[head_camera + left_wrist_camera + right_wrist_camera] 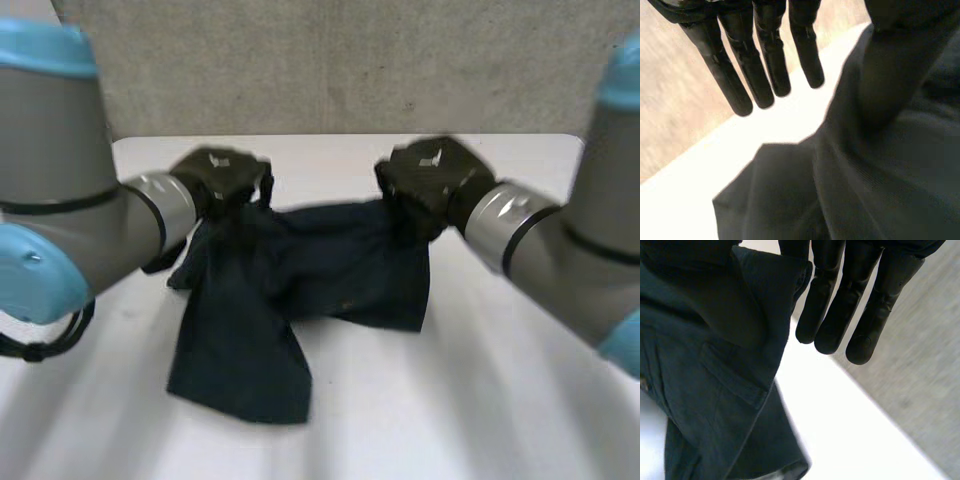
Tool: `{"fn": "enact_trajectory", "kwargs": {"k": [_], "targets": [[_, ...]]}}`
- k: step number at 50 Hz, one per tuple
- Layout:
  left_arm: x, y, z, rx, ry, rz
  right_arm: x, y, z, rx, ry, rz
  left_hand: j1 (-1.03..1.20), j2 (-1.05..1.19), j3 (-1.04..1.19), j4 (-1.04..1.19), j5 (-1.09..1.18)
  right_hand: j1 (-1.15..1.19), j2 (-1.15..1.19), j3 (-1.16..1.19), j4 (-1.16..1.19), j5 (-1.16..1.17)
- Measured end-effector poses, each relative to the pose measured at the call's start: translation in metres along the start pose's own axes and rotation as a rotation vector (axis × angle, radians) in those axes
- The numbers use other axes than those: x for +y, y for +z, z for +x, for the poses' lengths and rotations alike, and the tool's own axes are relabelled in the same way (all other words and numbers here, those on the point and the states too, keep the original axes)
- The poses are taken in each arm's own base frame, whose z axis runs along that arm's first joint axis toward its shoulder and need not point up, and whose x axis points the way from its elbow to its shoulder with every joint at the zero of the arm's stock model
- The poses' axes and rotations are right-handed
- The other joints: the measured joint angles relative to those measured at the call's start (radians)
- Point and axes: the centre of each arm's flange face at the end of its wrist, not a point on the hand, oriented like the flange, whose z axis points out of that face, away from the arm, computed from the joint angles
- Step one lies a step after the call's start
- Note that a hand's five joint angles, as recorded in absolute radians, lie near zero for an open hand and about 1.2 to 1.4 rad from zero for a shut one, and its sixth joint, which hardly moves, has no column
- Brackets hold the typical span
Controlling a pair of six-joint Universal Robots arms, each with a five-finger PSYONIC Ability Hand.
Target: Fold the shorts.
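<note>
Dark shorts (880,165) beside left hand (755,60)

Head camera looks down over the table (520,420); both wrist cameras sit close, apparently sharing the shorts (300,270).

figure: we show a white table (480,400), its far edge running straight beneath a grey, speckled wall (330,60) standing close behind.
</note>
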Motion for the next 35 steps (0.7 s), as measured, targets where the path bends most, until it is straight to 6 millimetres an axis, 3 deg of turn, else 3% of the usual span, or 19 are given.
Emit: {"fn": "enact_trajectory", "kwargs": {"k": [3,5,7,13,21,27,35], "targets": [[0.020,0.008,0.004,0.007,0.002,-0.067,0.025,0.016,-0.008,-0.022,0.047,-0.055,-0.150,-0.161,-0.161,-0.170,-0.175,0.000,0.000,0.000,0.000,0.001],[0.025,0.010,0.004,0.004,0.000,-0.085,0.030,0.020,-0.010,-0.027,0.059,-0.065,-0.175,-0.193,-0.192,-0.209,-0.213,0.000,0.000,0.000,0.000,0.002],[0.036,0.012,0.006,-0.020,-0.016,-0.123,0.051,0.034,-0.017,-0.040,0.110,-0.102,-0.207,-0.244,-0.241,-0.259,-0.262,0.000,0.000,0.000,0.000,0.012],[0.046,-0.003,0.006,-0.199,-0.137,-0.144,0.075,0.049,-0.023,-0.037,0.161,-0.129,-0.317,-0.349,-0.352,-0.360,-0.368,0.000,0.000,0.000,0.000,0.012],[0.046,-0.043,0.009,-0.367,-0.331,-0.100,0.076,0.053,-0.018,0.013,0.157,-0.106,-0.329,-0.386,-0.382,-0.390,-0.399,0.000,0.000,0.000,0.000,0.012],[0.064,-0.073,0.023,-0.359,-0.490,-0.132,0.074,0.051,-0.013,0.042,0.153,-0.098,-0.329,-0.395,-0.382,-0.396,-0.407,0.000,0.000,0.000,0.000,0.012],[0.092,-0.082,0.038,-0.271,-0.561,-0.246,0.070,0.045,-0.013,0.049,0.147,-0.077,-0.329,-0.395,-0.382,-0.396,-0.407,0.000,0.000,0.000,0.000,0.012]]}}
